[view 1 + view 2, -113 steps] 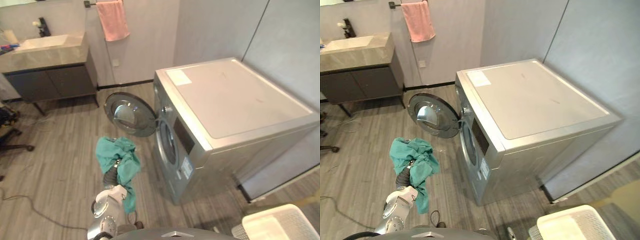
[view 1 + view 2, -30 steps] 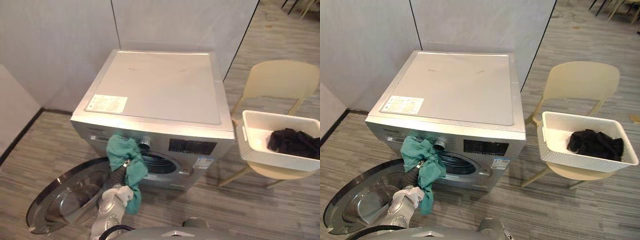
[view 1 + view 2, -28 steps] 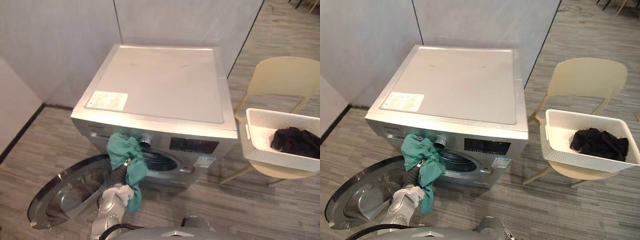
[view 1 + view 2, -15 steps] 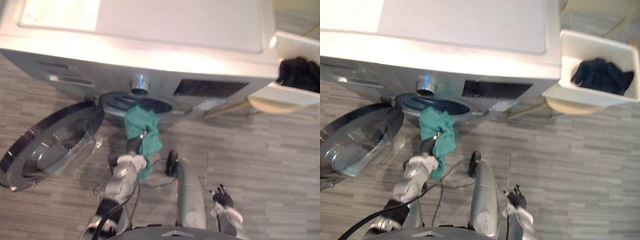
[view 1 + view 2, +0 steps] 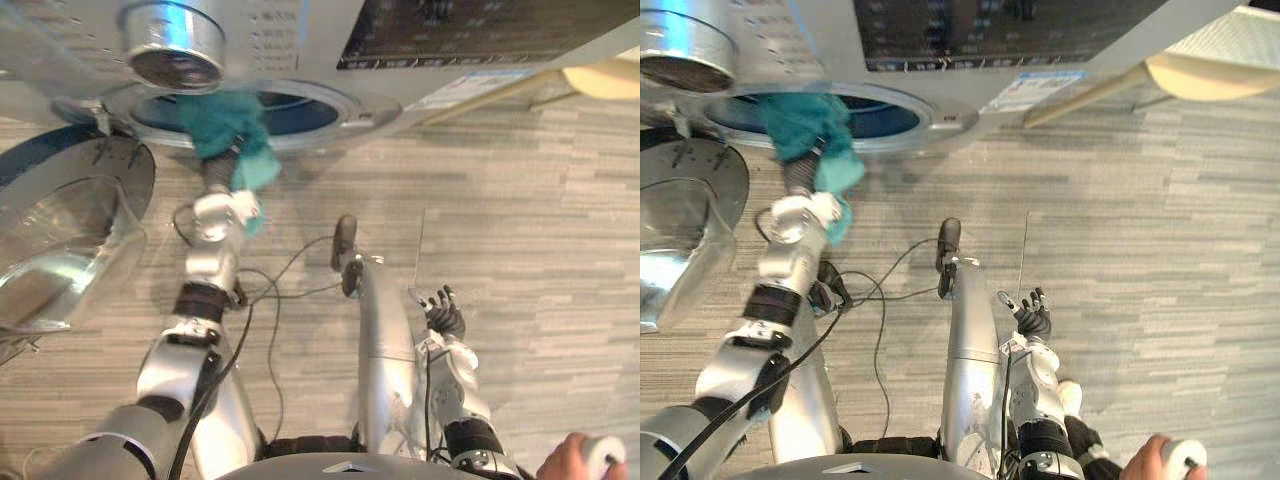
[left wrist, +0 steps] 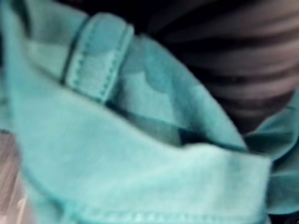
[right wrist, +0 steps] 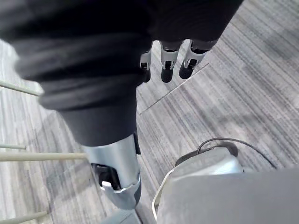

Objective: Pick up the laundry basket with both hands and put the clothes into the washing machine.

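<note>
Teal cloth [image 5: 226, 126] — now reaching the washer's opening [image 5: 305, 110].

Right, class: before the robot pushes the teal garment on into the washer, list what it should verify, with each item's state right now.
1. Washing machine door swung open, away from the drum opening: ok.
2. Teal garment lifted to the drum opening: ok, its top is at the rim.
3. Garment fully inside: not ok, a fold hangs outside, down over the wrist.
4. Left hand holding the garment firmly: ok, the cloth has moved up with it.
5. Right hand free: ok, fingers open and empty, low beside the body.
6. Person's hand away from both arms: ok, at the lower right edge.
</note>
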Motion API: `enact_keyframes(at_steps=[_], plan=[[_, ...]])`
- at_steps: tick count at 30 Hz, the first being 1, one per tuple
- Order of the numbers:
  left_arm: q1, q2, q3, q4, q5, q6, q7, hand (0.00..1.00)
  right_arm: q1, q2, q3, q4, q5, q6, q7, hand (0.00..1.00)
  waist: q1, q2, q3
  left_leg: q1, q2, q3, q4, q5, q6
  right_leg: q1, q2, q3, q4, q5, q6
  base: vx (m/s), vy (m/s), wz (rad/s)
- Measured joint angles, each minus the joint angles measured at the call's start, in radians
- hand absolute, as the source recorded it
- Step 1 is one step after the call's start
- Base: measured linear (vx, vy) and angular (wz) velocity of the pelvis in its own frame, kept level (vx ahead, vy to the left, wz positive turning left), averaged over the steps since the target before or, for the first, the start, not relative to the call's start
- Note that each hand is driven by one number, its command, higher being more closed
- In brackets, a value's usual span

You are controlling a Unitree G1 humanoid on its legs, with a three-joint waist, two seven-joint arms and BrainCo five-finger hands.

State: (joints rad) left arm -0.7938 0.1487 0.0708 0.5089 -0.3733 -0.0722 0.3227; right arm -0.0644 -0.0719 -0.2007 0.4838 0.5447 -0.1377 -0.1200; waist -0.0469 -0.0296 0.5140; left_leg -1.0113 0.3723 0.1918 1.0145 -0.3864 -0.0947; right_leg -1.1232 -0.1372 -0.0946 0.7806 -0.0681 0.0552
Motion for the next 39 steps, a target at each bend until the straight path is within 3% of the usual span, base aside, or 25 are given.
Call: enact_keyframes(at_steps=[8,14,24,33,38,39], plan=[[-0.194,0.144,0.005,-0.164,-0.111,-0.036,0.045,1.00,0.002,-0.011,0.003,-0.038,0.001,-0.012,0.006,0.00,-0.003,0.001,0.014,-0.100,0.003,-0.001,0.009,0.013,0.015,-0.078,0.004,-0.003,-0.032,0.036,0.003,-0.02,0.035,-0.06],[-0.405,0.202,-0.123,-0.173,-0.185,-0.070,0.040,1.00,0.003,-0.018,0.004,-0.059,0.014,-0.011,0.008,0.00,-0.008,0.001,0.015,-0.158,0.000,-0.001,0.003,0.027,0.029,-0.118,0.004,-0.005,-0.060,0.065,0.007,-0.02,0.037,-0.03],[-0.634,0.246,-0.214,0.195,-0.245,-0.044,-0.025,1.00,0.006,-0.013,0.045,-0.071,0.060,-0.008,0.013,0.00,-0.041,-0.007,0.035,-0.227,0.035,0.061,-0.013,0.037,0.030,-0.211,0.049,0.034,-0.141,0.136,0.009,-0.01,0.007,-0.23],[-0.700,0.309,-0.225,0.260,-0.258,-0.031,-0.043,1.00,0.014,-0.009,0.040,-0.058,0.101,-0.021,0.013,0.00,-0.062,-0.016,0.040,-0.337,0.080,0.082,0.026,0.034,0.032,-0.314,0.085,0.055,-0.190,0.193,0.006,-0.04,-0.016,-0.23],[-0.748,0.330,-0.168,0.231,-0.245,-0.031,0.026,1.00,0.015,-0.007,0.040,-0.034,0.132,-0.035,0.013,0.00,-0.064,-0.017,0.041,-0.355,0.090,0.081,0.033,0.034,0.033,-0.326,0.093,0.054,-0.200,0.211,-0.004,-0.04,-0.016,-0.08],[-0.748,0.344,-0.148,0.185,-0.173,-0.030,0.074,1.00,0.015,-0.007,0.041,-0.034,0.134,-0.039,0.013,0.00,-0.067,-0.017,0.041,-0.359,0.090,0.079,0.034,0.035,0.033,-0.328,0.093,0.053,-0.199,0.211,-0.004,-0.03,-0.014,-0.01]])
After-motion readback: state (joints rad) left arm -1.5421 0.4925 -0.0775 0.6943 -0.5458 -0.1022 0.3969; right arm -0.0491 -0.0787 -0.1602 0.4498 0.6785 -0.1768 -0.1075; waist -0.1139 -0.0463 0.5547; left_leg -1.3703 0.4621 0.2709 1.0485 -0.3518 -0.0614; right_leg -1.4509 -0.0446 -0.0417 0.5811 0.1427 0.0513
